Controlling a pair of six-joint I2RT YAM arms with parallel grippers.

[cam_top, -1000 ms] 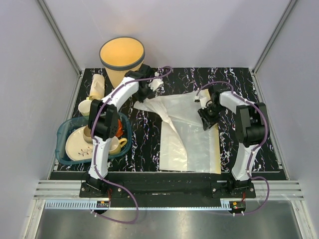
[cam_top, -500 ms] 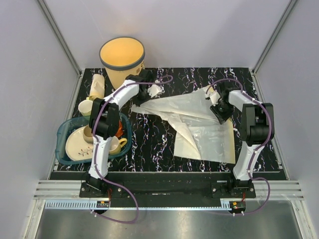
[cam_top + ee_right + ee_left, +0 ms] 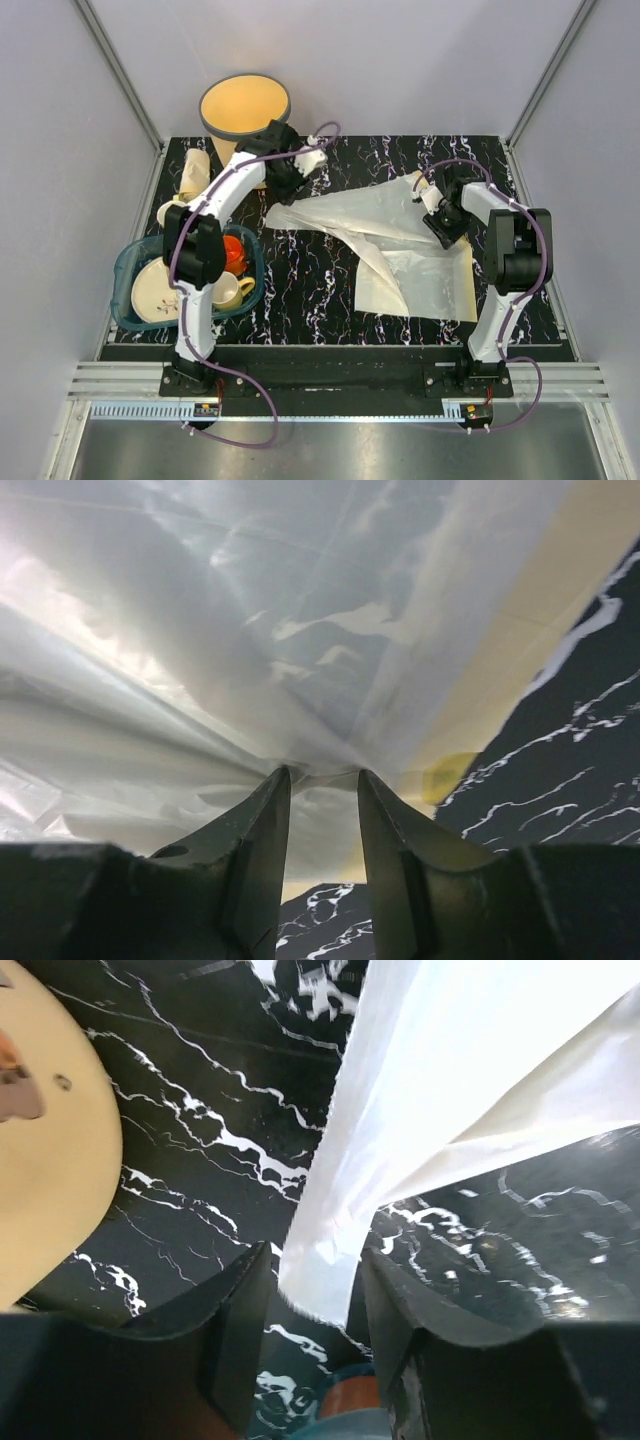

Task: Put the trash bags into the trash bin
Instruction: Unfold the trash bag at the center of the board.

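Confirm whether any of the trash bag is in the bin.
No, the trash bag lies spread on the table beside the trash bin, none of it over the rim.

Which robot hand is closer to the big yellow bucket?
The left gripper, right beside the trash bin; the right gripper is far across the table, pinching the trash bag.

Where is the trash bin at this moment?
In the top view the trash bin stands at the far left of the table, beyond the teal dish tray and just left of the left gripper.
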